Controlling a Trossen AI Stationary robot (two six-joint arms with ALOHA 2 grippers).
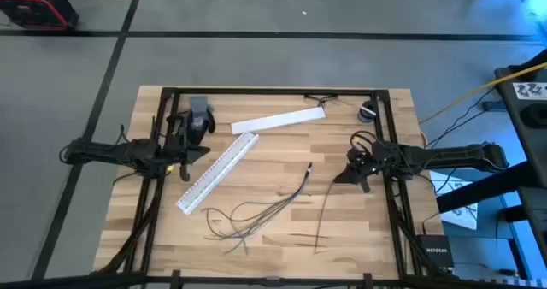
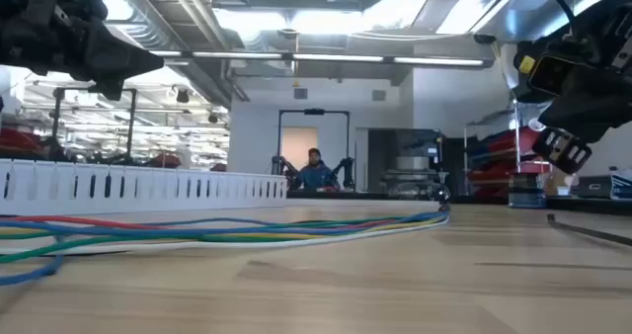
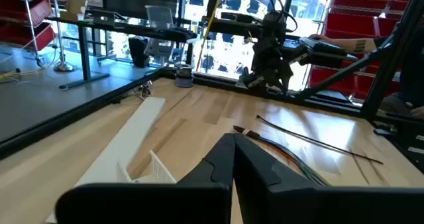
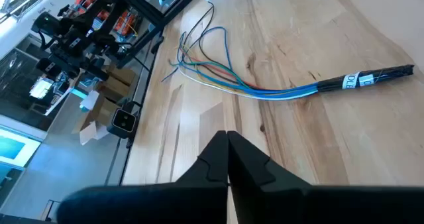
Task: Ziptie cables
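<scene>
Now the cables (image 1: 265,208) lie loose on the wooden surface (image 1: 342,229), near its front edge and about the middle of its width. Their bundled end (image 4: 371,77) points toward the right side, and the coloured wires fan out toward the front left. One thin dark strand (image 1: 323,208) lies apart, to the right of the bunch. The left tool (image 1: 184,148) hangs by the left edge, just beside a white slotted channel (image 1: 218,171), its fingers (image 3: 232,168) pressed together on nothing. The right tool (image 1: 357,174) hovers near the right edge, fingers (image 4: 227,159) also closed and empty, not touching the cables.
</scene>
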